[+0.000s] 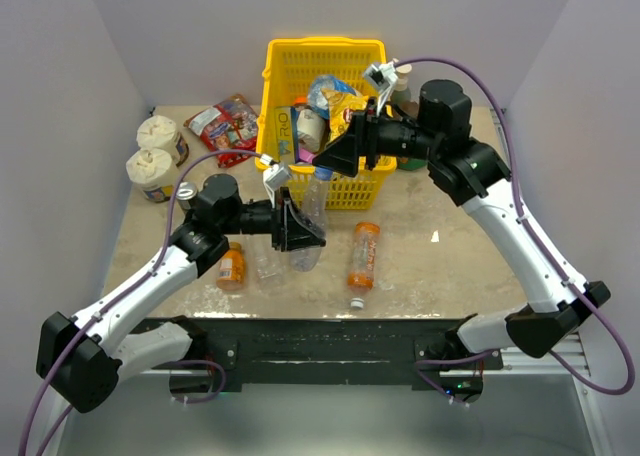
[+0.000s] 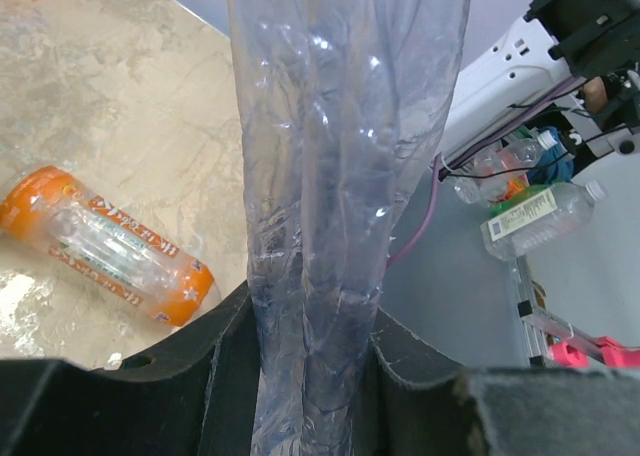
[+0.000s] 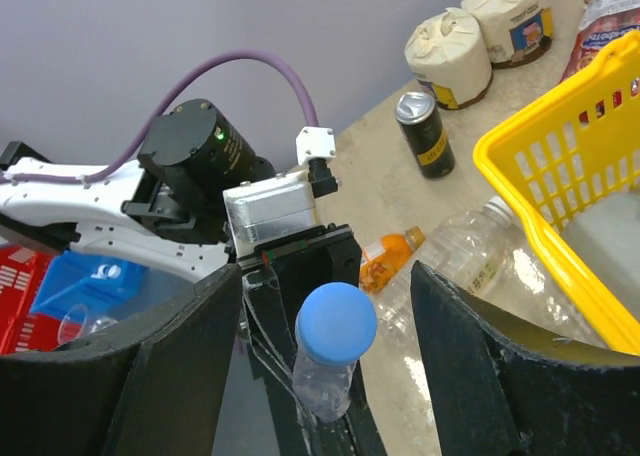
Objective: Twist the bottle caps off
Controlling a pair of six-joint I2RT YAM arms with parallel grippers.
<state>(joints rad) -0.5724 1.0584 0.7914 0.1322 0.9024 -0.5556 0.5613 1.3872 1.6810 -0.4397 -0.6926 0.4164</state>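
The yellow basket (image 1: 300, 46) at the worktop's far edge holds a pack (image 1: 278, 126) reading "RiO". My left hand (image 1: 305, 234) clamps the clear bottle (image 1: 312, 208) above mid-worktop. My right hand (image 3: 335, 351) is spread around its blue cap (image 3: 337, 318), not touching.

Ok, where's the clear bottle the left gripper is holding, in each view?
Top external: clear bottle at centre, before the yellow basket.
Left wrist: clear bottle fills the middle, top to bottom.
Right wrist: bottom centre, blue cap toward the camera.
Shared landmark: the left gripper clamped on it.
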